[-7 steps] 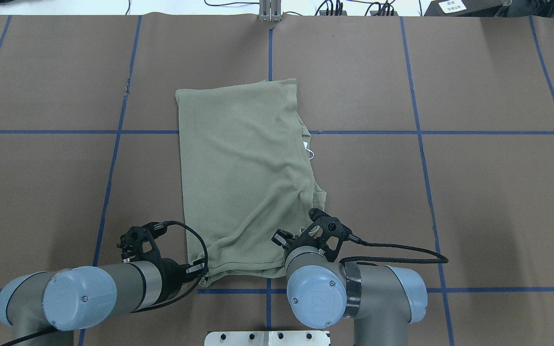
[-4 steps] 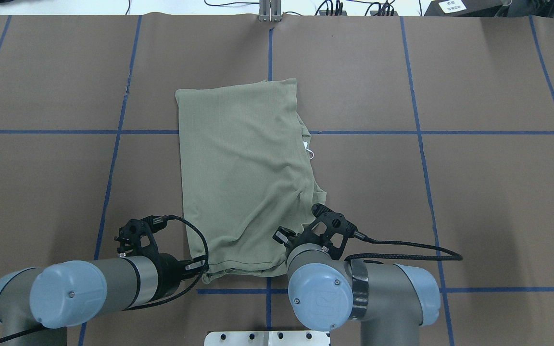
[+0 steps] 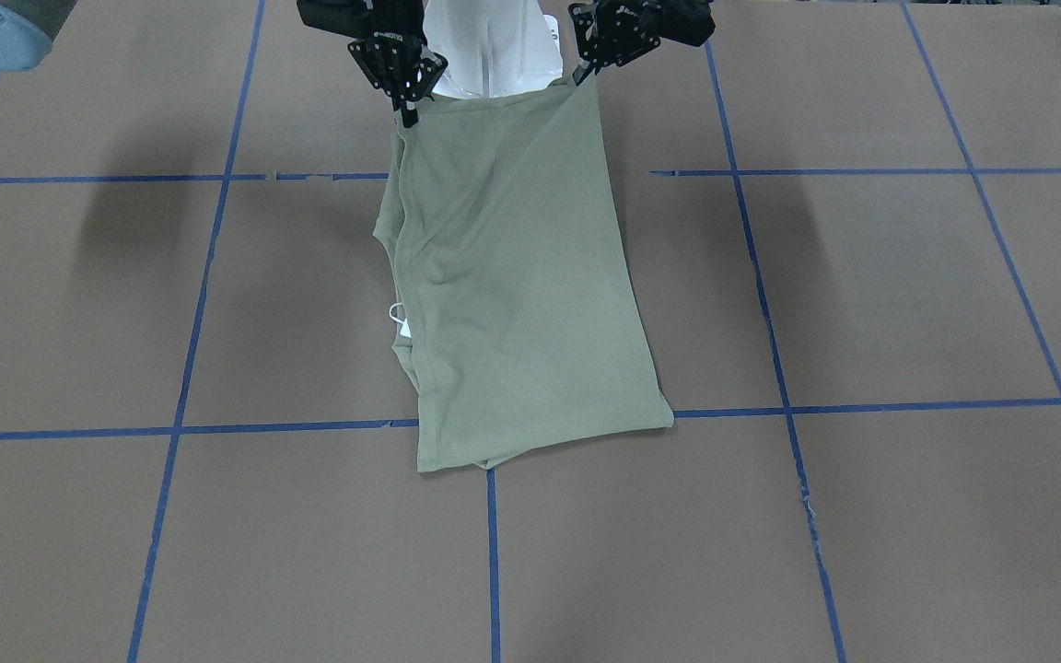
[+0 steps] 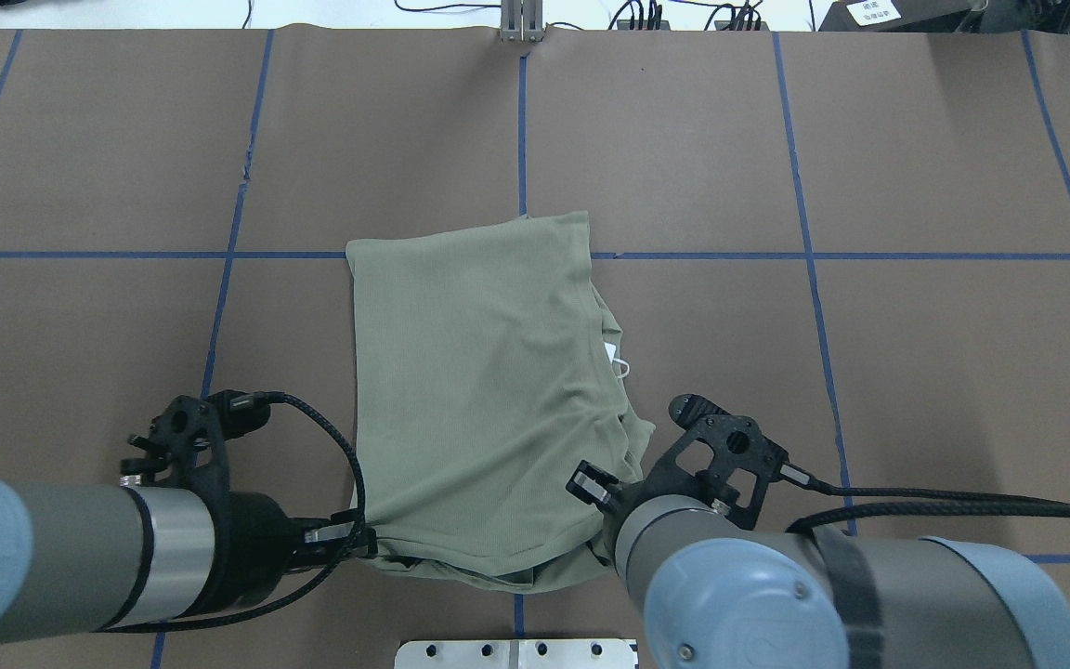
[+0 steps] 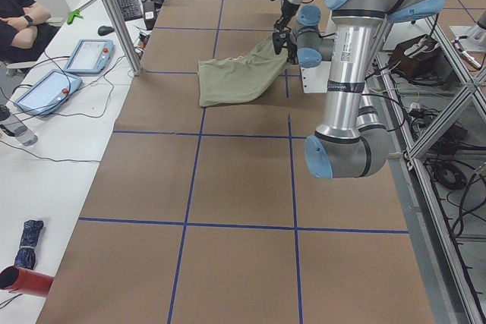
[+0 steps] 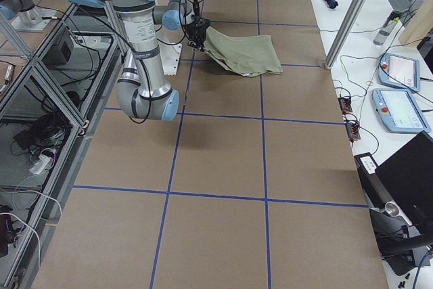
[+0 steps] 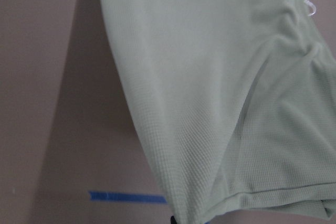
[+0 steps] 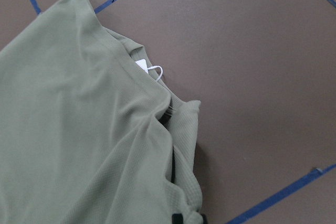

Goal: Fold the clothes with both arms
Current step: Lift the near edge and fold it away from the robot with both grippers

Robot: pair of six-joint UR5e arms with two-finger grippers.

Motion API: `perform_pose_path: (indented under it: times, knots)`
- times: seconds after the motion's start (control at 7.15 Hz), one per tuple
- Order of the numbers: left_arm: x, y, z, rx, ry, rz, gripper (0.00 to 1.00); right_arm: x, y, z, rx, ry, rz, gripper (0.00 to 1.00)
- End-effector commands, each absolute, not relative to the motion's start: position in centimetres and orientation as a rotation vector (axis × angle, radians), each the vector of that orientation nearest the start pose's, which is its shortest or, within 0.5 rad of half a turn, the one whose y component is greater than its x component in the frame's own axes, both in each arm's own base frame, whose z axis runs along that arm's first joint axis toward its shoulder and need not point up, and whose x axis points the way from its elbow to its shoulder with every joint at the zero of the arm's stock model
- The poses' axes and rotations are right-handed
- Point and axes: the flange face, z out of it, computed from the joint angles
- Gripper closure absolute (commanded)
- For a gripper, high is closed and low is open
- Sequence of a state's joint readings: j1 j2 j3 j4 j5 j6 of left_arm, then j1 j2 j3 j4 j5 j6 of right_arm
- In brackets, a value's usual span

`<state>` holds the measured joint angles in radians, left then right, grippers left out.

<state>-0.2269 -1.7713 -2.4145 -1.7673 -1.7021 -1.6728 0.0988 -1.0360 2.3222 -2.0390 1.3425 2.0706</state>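
Our left pincer (image 3: 586, 74) and right pincer (image 3: 408, 103) each clamp a corner of the olive shirt (image 3: 512, 276). Its edge hangs stretched between them, and the rest trails away from both onto the table (image 3: 862, 276). We judge the thin knit could slip from either pinch. Uneven travel could also skew the fold and bunch the loose layers below the right pincer.
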Motion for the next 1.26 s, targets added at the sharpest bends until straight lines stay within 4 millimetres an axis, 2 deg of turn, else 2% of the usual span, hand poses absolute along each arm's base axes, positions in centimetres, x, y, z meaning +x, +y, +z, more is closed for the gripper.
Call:
perform_pose_path:
  times: [0.0, 0.14, 0.28, 0.42, 0.7, 0.84, 0.98, 1.12]
  knots:
    - [33.5, -19.7, 14.0, -0.065, 1.264, -0.178, 1.00, -41.9, -18.5, 11.9, 0.022, -0.875, 0.636, 1.00]
    - [36.1, -20.5, 14.8, -0.064, 1.224, -0.190, 1.00, -43.4, -18.7, 12.2, 0.039, -0.852, 0.622, 1.00]
    - [39.4, -23.1, 15.6, -0.013, 1.175, -0.198, 1.00, -45.5, -22.1, 12.8, 0.093, -0.836, 0.634, 1.00]
    - [42.3, -27.2, 16.4, 0.052, 1.120, -0.199, 1.00, -48.2, -26.4, 14.3, 0.136, -0.834, 0.659, 1.00]
    - [44.3, -34.3, 19.6, 0.161, 1.043, -0.196, 1.00, -52.0, -33.7, 16.9, 0.171, -0.840, 0.684, 1.00]
    - [44.6, -38.4, 21.9, 0.206, 1.028, -0.229, 1.00, -53.7, -36.6, 17.5, 0.187, -0.814, 0.692, 1.00]
    - [44.5, -41.6, 24.1, 0.248, 1.002, -0.230, 1.00, -54.7, -38.9, 17.8, 0.182, -0.782, 0.700, 1.00]
    - [45.3, -43.9, 26.0, 0.266, 0.972, -0.227, 1.00, -56.2, -40.5, 18.3, 0.187, -0.765, 0.707, 1.00]
